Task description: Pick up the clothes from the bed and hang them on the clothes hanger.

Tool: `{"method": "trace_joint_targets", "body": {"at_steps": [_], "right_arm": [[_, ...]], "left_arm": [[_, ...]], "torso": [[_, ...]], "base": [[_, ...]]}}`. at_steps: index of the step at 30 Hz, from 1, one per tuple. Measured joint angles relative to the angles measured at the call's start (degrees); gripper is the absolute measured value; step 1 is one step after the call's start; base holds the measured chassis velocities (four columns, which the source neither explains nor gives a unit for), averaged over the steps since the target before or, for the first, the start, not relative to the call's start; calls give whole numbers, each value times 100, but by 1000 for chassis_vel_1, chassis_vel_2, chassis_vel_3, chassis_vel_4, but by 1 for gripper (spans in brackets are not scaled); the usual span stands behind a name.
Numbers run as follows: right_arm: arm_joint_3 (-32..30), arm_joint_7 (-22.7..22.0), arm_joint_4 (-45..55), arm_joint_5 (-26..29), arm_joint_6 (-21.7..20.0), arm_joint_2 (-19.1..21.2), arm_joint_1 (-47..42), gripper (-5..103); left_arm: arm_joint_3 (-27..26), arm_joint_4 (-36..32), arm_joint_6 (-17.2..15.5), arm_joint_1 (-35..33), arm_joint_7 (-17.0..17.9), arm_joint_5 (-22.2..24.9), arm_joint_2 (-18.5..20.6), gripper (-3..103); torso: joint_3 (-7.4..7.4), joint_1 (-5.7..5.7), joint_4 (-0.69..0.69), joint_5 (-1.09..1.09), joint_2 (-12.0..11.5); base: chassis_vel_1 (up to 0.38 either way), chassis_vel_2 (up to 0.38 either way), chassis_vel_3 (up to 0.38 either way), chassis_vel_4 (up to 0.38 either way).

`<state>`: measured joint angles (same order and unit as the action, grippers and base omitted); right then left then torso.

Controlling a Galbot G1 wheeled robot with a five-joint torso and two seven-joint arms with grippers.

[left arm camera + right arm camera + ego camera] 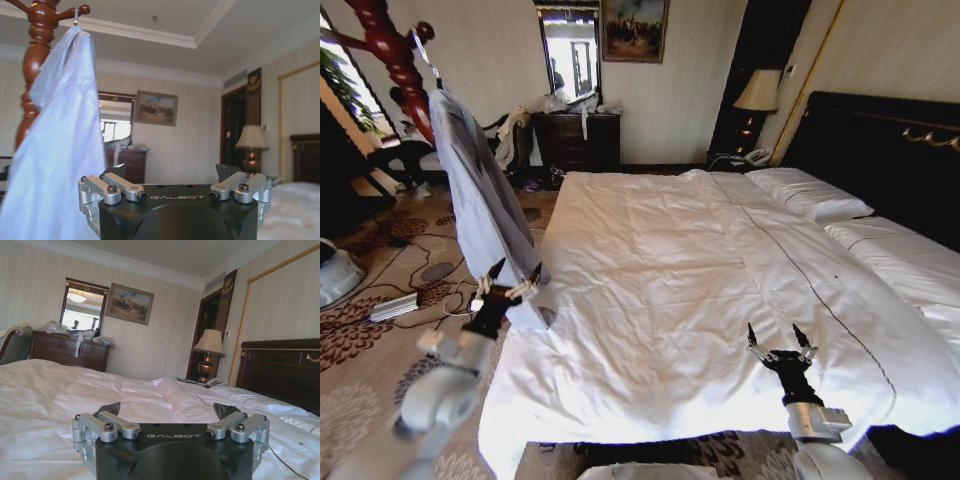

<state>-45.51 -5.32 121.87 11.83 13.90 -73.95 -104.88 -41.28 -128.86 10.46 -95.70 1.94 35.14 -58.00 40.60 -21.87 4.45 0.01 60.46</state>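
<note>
1. While I watch from the head camera, I see the jacket (pixel 480 190) hanging off the bed, its silver hook (pixel 423 52) caught on a peg of the dark red wooden coat stand (pixel 392 50) at the far left of the room.
2. I cannot make out the hanger's black shoulders; the pale silver-grey fabric covers them, and only the wire hook shows above the collar.
3. My left gripper (pixel 510 278) sits just beside the jacket's lower edge, at the left side of the bed (pixel 680 270). Its fingers are spread apart and hold nothing.
4. From the left wrist camera, the jacket (pixel 60 150) drapes down from the stand (pixel 37 55), close beside one finger (pixel 117 172); I cannot tell whether fabric and finger touch.
5. My right gripper (pixel 779 342) hovers low over the near right part of the white duvet, well apart from the jacket. Its fingers are also spread and empty.
6. From the right wrist camera I see that gripper (pixel 169 412) looking across the duvet (pixel 45 390) toward a dresser (pixel 67 350) and a lamp (pixel 209 352).
</note>
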Motion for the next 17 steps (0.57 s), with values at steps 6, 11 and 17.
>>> {"method": "trace_joint_targets", "body": {"at_steps": [6,11,17], "right_arm": [[0,0,0,0,0,0,0,100],[0,0,0,0,0,0,0,100],[0,0,0,0,0,0,0,100]], "left_arm": [[-197,87,445,-860,-408,-930,-776,100],[-204,159,725,-1305,-637,-1350,-1293,100],[-168,152,970,-1610,-804,-1584,-1679,100]], "torso": [[0,0,1,0,0],[1,0,1,-1,0],[0,0,1,0,0]], "base": [[0,0,0,0],[0,0,0,0],[0,0,0,0]]}}
